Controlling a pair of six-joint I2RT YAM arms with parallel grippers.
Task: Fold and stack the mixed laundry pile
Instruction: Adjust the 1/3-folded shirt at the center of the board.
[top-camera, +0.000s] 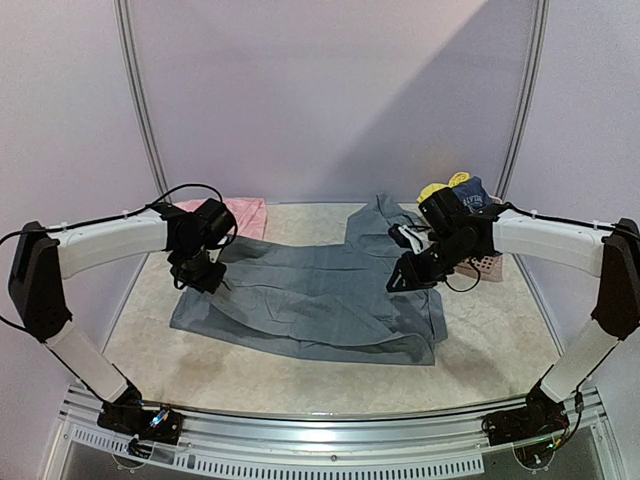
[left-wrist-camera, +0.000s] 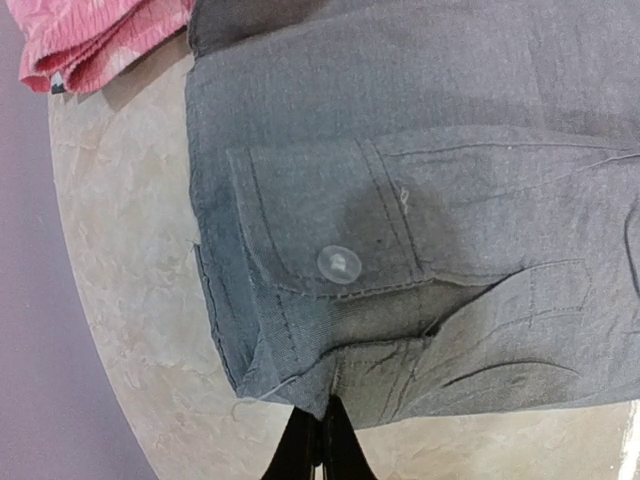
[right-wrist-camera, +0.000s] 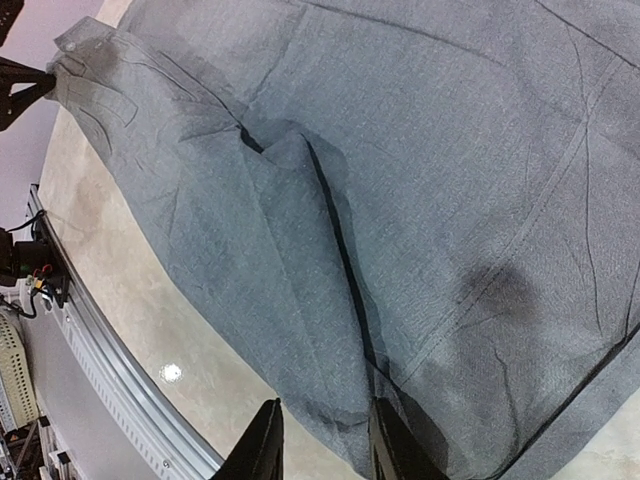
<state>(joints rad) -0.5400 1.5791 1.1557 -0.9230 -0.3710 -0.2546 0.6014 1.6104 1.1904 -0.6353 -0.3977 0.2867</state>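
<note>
Grey shirt (top-camera: 320, 300): spread flat and face down over the middle of the counter (top-camera: 300, 385), one sleeve trailing off toward 12 o'clock. No fold made in it yet.
Left end effector (left-wrist-camera: 322, 440): clenched on the buttoned cuff (left-wrist-camera: 338, 264) at the shirt's 9 o'clock edge.
Right end effector (right-wrist-camera: 322, 430): released, fingers parted. They hover above the shirt's 3 o'clock side with nothing between them.
Pink cloth (top-camera: 240, 212): bunched compactly at 11 o'clock, just beyond the shirt. Possibly the start of a stack, but I cannot tell if it is properly folded.
Basket (top-camera: 487, 266): at 2 o'clock, partly hidden behind the right arm.
Yellow piece (top-camera: 432, 190) and navy top (top-camera: 472, 187): heaped at the basket, unfolded.
Progress (judgement): early. One garment at most is put aside, the shirt is laid out and awaits folding, and at least two pieces remain untouched.
Remaining: fold the shirt, stack it, then do the heaped pieces.
</note>
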